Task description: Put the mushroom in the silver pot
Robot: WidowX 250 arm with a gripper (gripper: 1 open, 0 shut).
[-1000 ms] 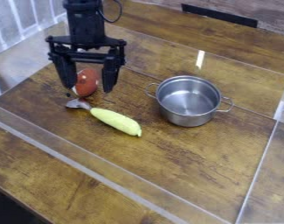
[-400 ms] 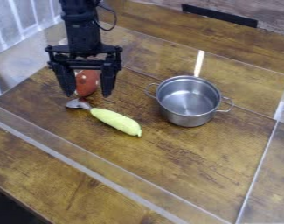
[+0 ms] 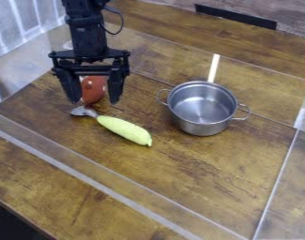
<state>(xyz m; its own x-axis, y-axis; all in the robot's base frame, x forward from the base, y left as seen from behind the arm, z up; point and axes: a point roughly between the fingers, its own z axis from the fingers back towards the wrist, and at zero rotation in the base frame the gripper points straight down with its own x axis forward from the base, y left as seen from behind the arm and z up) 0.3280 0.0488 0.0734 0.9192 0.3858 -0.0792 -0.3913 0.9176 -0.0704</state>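
Observation:
The mushroom (image 3: 92, 89), with a reddish-brown cap and a pale stem, stands on the wooden table at the left. My gripper (image 3: 91, 92) points straight down over it, jaws open, one black finger on each side of the cap. Whether the fingers (image 3: 118, 86) touch the mushroom is not clear. The silver pot (image 3: 201, 107) sits to the right of the mushroom, upright and with nothing inside it, its two small handles showing.
A yellow-green elongated vegetable (image 3: 125, 129) lies just in front of the mushroom. A small grey piece (image 3: 82, 112) rests by the left fingertip. Clear acrylic walls (image 3: 129, 202) edge the work area at the front and right.
The gripper has sunk slightly around the mushroom and shifted a little left; jaws stay open. Mushroom, pot and vegetable have not moved.

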